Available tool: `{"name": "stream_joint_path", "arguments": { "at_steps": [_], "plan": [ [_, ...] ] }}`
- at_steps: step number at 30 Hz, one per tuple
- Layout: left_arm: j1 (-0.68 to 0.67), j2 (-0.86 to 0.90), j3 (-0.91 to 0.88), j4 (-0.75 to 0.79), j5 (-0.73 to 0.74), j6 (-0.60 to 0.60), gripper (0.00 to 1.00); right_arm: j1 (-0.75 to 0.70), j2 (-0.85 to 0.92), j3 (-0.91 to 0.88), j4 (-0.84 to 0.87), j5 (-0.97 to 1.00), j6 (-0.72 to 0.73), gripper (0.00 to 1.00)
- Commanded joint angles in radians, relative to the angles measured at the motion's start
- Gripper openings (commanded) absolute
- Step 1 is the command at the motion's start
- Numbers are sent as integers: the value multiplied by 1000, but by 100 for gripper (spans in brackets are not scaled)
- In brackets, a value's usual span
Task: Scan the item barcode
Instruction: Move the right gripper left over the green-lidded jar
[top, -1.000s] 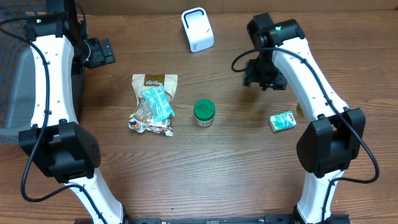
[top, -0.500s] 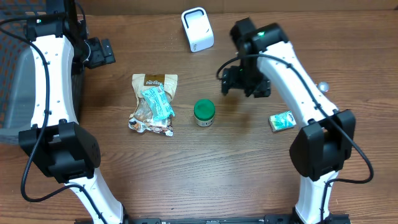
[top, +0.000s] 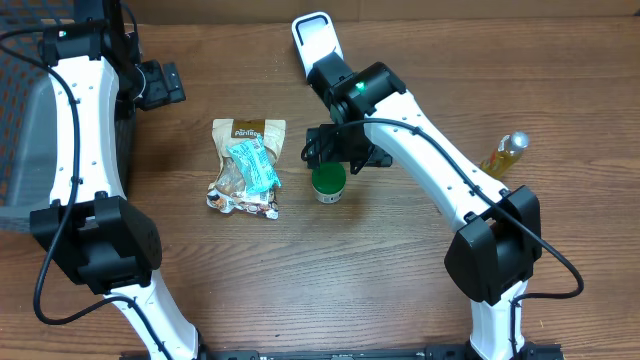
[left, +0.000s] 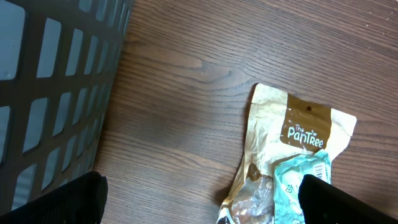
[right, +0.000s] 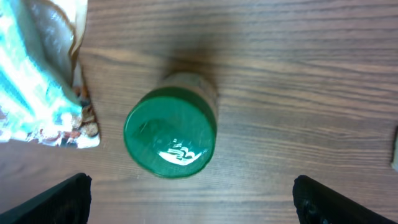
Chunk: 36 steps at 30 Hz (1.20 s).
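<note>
A small jar with a green lid (top: 328, 182) stands upright mid-table. My right gripper (top: 341, 158) hovers just behind and above it, open, holding nothing. In the right wrist view the green lid (right: 170, 132) lies ahead of the open gripper (right: 193, 202), nearer its left finger. The white barcode scanner (top: 312, 33) stands at the back, partly behind the right arm. A tan snack bag (top: 247, 165) with a teal packet (top: 252, 163) on it lies left of the jar. My left gripper (top: 160, 84) is open at the far left, above bare wood (left: 199, 205).
A dark mesh basket (top: 20, 130) sits at the left edge and fills the top-left of the left wrist view (left: 56, 74). A yellow bottle (top: 505, 152) stands at the right. The tan bag (left: 298, 137) shows under the left wrist.
The right arm swung left from the table's right side to over the green-lidded jar and its jaws opened wider. It now covers the small teal packet at right. The left arm stayed still.
</note>
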Motion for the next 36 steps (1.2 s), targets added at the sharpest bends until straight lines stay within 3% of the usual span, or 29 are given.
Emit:
{"name": "stream_joint_path", "arguments": {
  "at_steps": [1,7,36],
  "plan": [
    [1,0,20,0,4,19,100,19,-35,-37,34,78,71,100],
    [1,0,20,0,4,19,100,34,-35,-68,136,78,63,100],
    [2,0,20,0,4,19,99,33,16,-77,165,113,63,100]
  ]
}}
